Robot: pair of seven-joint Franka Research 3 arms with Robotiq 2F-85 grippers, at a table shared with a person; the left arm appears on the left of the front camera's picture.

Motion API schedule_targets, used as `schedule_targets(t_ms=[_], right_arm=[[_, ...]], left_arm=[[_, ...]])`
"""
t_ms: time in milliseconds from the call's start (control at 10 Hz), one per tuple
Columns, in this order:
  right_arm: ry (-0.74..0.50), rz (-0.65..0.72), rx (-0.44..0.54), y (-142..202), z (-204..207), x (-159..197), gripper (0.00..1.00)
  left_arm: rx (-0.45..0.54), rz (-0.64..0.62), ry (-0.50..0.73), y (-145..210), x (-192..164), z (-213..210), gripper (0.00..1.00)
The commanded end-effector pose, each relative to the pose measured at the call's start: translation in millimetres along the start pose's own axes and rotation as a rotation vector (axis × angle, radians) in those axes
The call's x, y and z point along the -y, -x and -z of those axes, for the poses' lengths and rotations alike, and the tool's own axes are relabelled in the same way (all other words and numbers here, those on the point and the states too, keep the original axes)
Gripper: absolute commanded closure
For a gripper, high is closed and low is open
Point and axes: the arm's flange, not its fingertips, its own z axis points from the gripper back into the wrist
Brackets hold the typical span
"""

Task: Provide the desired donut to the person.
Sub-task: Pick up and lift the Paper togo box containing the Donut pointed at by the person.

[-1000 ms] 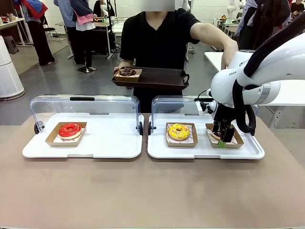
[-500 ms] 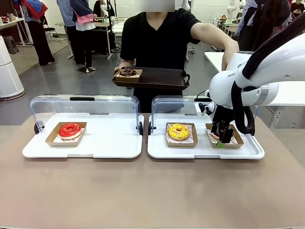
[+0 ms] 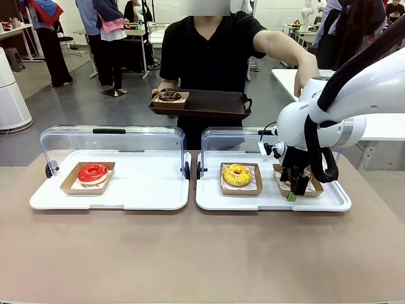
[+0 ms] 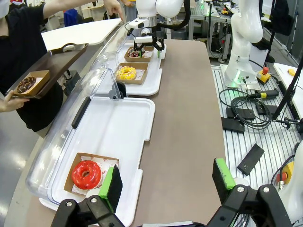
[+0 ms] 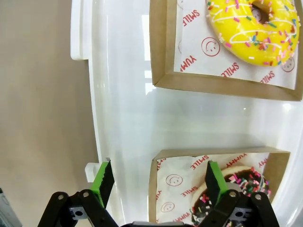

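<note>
The right gripper (image 3: 296,189) stood wide open, low over the chocolate sprinkle donut (image 5: 239,182) in its brown card box (image 5: 213,154) on the white tray (image 3: 253,201). The left gripper (image 4: 166,182) was open too, holding nothing.

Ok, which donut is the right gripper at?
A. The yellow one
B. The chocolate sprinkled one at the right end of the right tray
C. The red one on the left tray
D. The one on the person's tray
B: the right gripper, jaws open, is down at the box of the chocolate sprinkled donut, with the yellow donut in the next box beside it.
</note>
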Motion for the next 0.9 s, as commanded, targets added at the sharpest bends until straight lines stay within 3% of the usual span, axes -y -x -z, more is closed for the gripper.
schedule_targets(t_ms=[0, 200, 300, 400, 500, 600, 700, 800], right_arm=[[0.016, -0.029, 0.008, 2.1, 7.7, 4.2, 0.00], [0.019, -0.032, 0.016, 4.5, 9.7, 6.6, 0.00], [0.025, -0.033, 0.023, 5.9, 10.7, 8.4, 0.21], [0.021, -0.034, 0.027, 6.2, 11.0, 8.8, 0.33], [0.022, -0.044, 0.028, 6.3, 11.7, 8.5, 0.71], [0.026, -0.053, 0.036, 6.2, 11.6, 8.3, 0.91], [0.030, -0.059, 0.043, 5.5, 11.0, 7.8, 1.00], [0.033, -0.063, 0.045, 4.7, 11.2, 7.6, 1.00]], left_arm=[[0.005, -0.008, 0.000, -1.6, 0.3, -1.1, 0.00], [0.005, -0.008, 0.000, -1.6, 0.3, -1.1, 0.00], [0.005, -0.008, 0.000, -1.6, 0.3, -1.1, 0.00], [0.005, -0.008, 0.000, -1.6, 0.3, -1.1, 0.00], [0.005, -0.008, 0.000, -1.6, 0.3, -1.1, 0.00], [0.005, -0.008, 0.000, -1.6, 0.3, -1.1, 0.00], [0.005, -0.008, 0.000, -1.6, 0.3, -1.1, 0.00], [0.005, -0.008, 0.000, -1.6, 0.3, -1.1, 0.00]])
